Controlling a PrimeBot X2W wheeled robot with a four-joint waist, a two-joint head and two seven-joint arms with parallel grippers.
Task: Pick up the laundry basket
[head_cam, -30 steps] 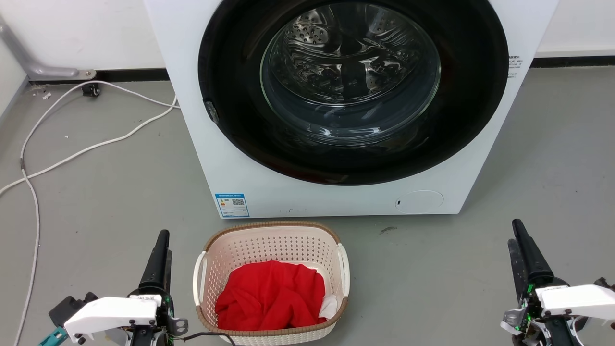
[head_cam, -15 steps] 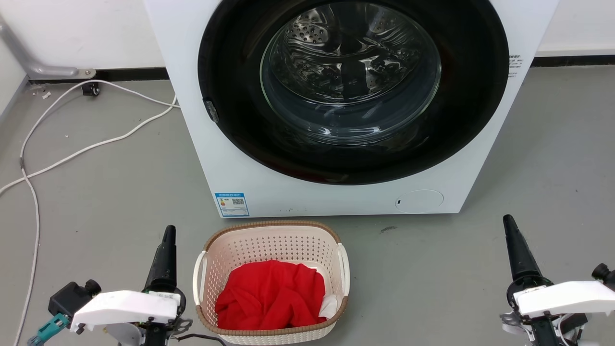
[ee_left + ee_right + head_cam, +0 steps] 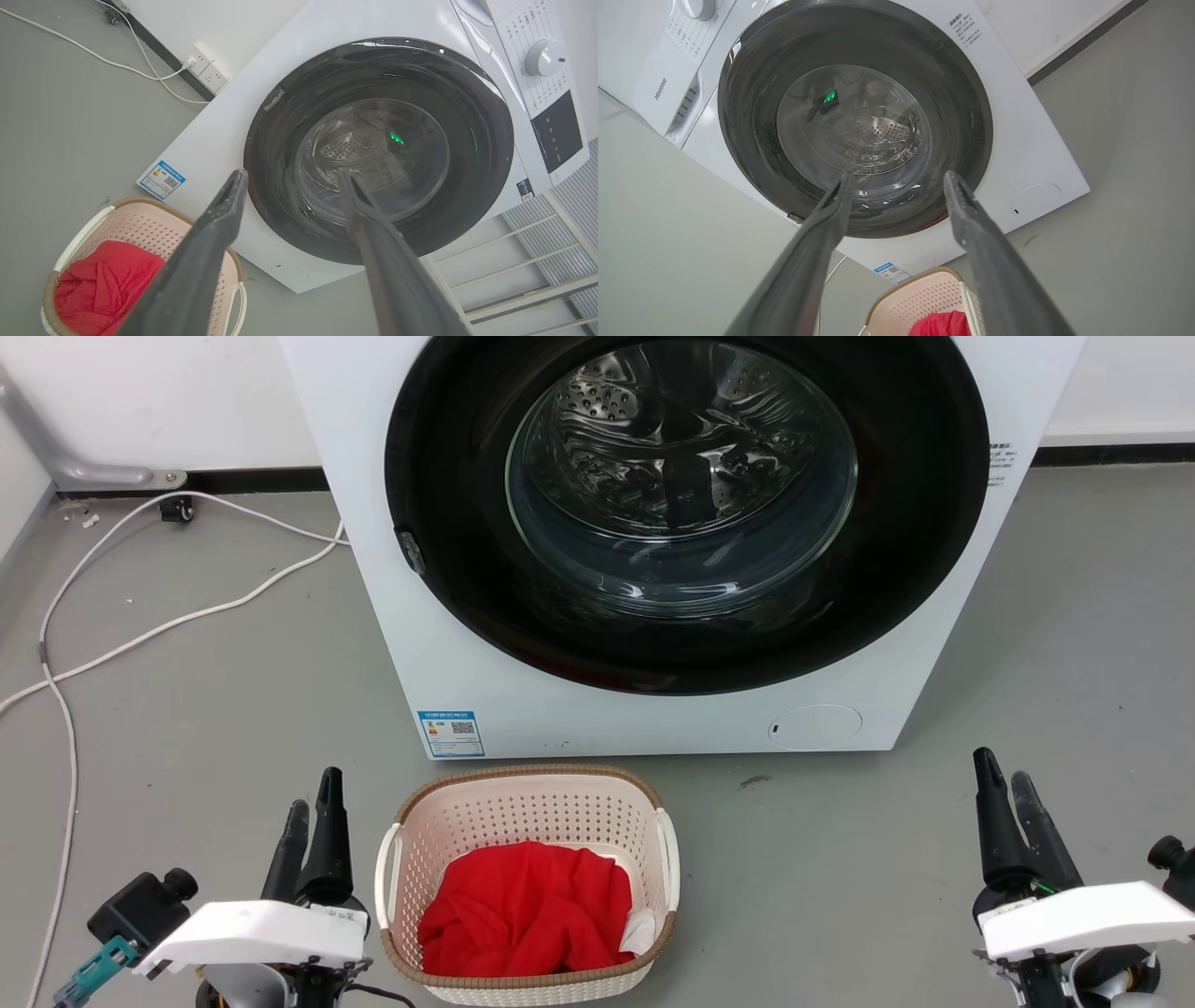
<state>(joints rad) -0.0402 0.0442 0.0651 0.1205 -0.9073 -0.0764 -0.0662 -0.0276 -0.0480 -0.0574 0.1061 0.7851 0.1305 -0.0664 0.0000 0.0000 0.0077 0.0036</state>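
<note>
The laundry basket (image 3: 532,810) is cream-white and perforated, with a brown rim and white side handles. It stands on the grey floor in front of the washing machine and holds a red cloth (image 3: 527,907). My left gripper (image 3: 314,793) is open just left of the basket, apart from its handle. My right gripper (image 3: 1001,767) is open far to the basket's right. The left wrist view has the basket (image 3: 140,224) at lower left, beside the spread left gripper (image 3: 292,171). In the right wrist view the basket (image 3: 920,294) lies at the bottom edge, between the fingers of the right gripper (image 3: 897,175).
The white washing machine (image 3: 467,653) with its closed dark round door stands right behind the basket. White cables (image 3: 187,616) trail over the floor at the left. A white rack (image 3: 514,261) stands beside the machine. Bare floor lies between the basket and my right gripper.
Both wrists have turned, so each gripper now shows two separate fingers instead of one dark shape. The left gripper has stayed beside the basket. The basket has not moved.
</note>
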